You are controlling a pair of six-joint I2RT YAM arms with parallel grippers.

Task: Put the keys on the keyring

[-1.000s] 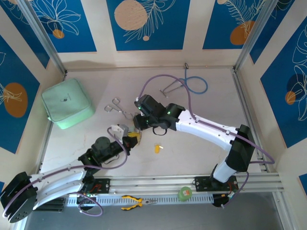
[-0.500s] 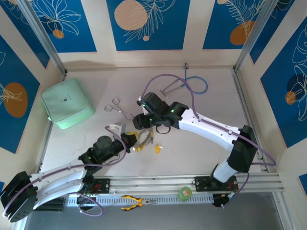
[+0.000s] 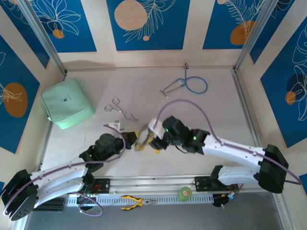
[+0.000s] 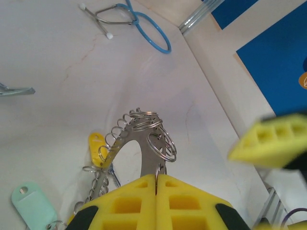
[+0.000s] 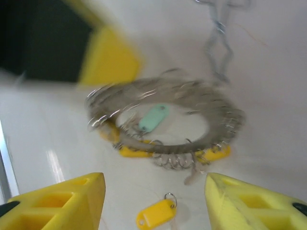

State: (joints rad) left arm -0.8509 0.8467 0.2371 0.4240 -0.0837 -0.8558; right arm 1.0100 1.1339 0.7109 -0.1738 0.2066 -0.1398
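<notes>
The keyring [image 4: 144, 139], a wide silvery ring fringed with small split rings, stands up from my left gripper [image 4: 156, 179], which is shut on its rim. Several yellow keys [image 4: 97, 146] and a teal key [image 4: 33, 206] hang from it. In the top view the keyring [image 3: 142, 139] sits between my left gripper [image 3: 129, 141] and my right gripper [image 3: 156, 138]. My right gripper [image 5: 154, 191] is open, just short of the blurred keyring [image 5: 211, 103]. A loose yellow key [image 5: 156, 214] lies on the table between its fingers. The teal key [image 5: 153, 118] shows inside the ring.
Silver forceps [image 3: 120, 109] lie behind the keyring. A blue-tubed stethoscope [image 3: 189, 85] is at the back right and a green pouch [image 3: 66, 103] at the left. Pliers [image 3: 136, 202] and a green roll [image 3: 184, 193] rest on the front rail.
My right gripper has opened wide and pulled back toward the near right, coming down by the loose yellow key. The left gripper stays shut on the keyring, which has shifted slightly right.
</notes>
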